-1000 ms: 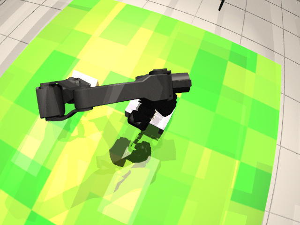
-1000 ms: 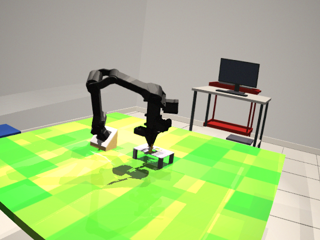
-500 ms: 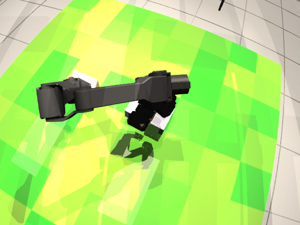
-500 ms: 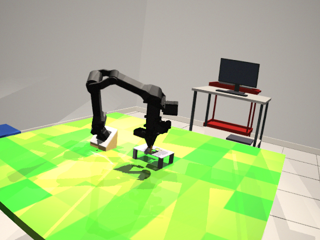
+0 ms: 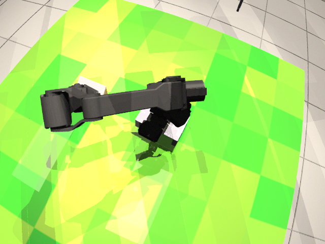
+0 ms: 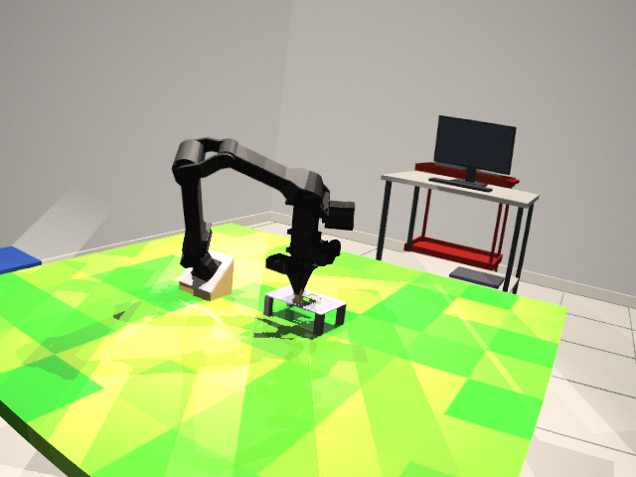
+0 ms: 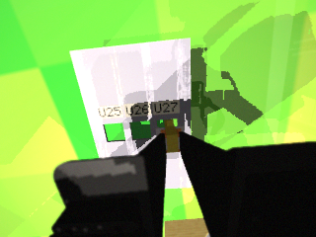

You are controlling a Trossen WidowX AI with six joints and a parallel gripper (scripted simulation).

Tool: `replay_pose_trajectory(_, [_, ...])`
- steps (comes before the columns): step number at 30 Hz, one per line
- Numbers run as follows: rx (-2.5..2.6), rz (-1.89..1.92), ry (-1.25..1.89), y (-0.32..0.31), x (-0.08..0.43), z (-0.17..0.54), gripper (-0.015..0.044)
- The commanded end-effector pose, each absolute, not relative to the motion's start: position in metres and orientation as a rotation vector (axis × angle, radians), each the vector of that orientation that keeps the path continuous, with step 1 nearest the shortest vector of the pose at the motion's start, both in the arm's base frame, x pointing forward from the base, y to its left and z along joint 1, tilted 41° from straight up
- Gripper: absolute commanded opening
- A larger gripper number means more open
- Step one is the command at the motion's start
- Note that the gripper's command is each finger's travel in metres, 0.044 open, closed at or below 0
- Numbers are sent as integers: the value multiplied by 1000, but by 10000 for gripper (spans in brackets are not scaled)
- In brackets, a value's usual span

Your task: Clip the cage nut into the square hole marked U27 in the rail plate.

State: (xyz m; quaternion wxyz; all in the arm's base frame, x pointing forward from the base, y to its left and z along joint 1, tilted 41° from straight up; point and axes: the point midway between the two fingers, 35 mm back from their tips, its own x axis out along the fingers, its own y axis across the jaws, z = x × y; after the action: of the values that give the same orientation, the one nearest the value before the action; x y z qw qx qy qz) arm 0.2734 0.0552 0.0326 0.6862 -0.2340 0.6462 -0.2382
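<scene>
Bright, uneven illumination; pale glare patches and hard-edged shadows mark the tabletop [image 5: 236,136] [image 6: 410,370] [image 7: 30,99]; wrist view slightly soft.
</scene>
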Motion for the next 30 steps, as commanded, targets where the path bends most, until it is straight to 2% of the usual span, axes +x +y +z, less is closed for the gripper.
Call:
replay_pose_trajectory(1, [-528, -541, 1443, 55, 274, 33, 32])
replay_pose_trajectory(30, [-541, -555, 1439, 59, 274, 30, 32])
